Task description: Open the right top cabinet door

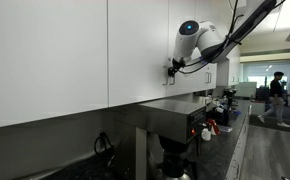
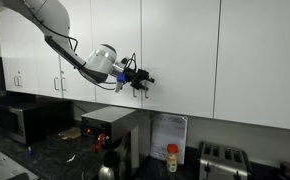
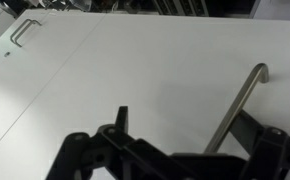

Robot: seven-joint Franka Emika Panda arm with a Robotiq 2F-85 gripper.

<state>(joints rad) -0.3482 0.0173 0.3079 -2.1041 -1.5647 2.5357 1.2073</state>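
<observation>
The tall, flat, glossy white cabinet door (image 2: 180, 50) hangs on the wall directly in front of the black Robotiq gripper (image 2: 143, 80) and appears shut, flush with the panels around it. It extends away from the gripper, on the side opposite the arm. The same door (image 1: 140, 45) is seen edge-on in an exterior view, with the gripper (image 1: 171, 70) at its far lower corner.

In the wrist view the door's slim silver bar handle (image 3: 240, 105) runs at a slant just ahead of the gripper (image 3: 195, 125). The gripper's dark fingers (image 3: 121, 118) are spread apart, with the bar lying in the gap between them. Whether either pad touches the metal cannot be told.

Beyond the task door, away from the arm, just across the seam, is the wider white door (image 2: 120, 25). Its own small silver handle (image 3: 25, 32) shows far off toward the upper corner of the wrist view.

Below the gripper a dark counter (image 2: 45, 150) carries a boxy steel coffee machine (image 2: 110, 125). Farther along under the task door stand a red-capped bottle (image 2: 171, 157) and a silver toaster (image 2: 220, 160). Well behind the arm, a person in dark clothes (image 1: 276, 95) is out on the open office floor.
</observation>
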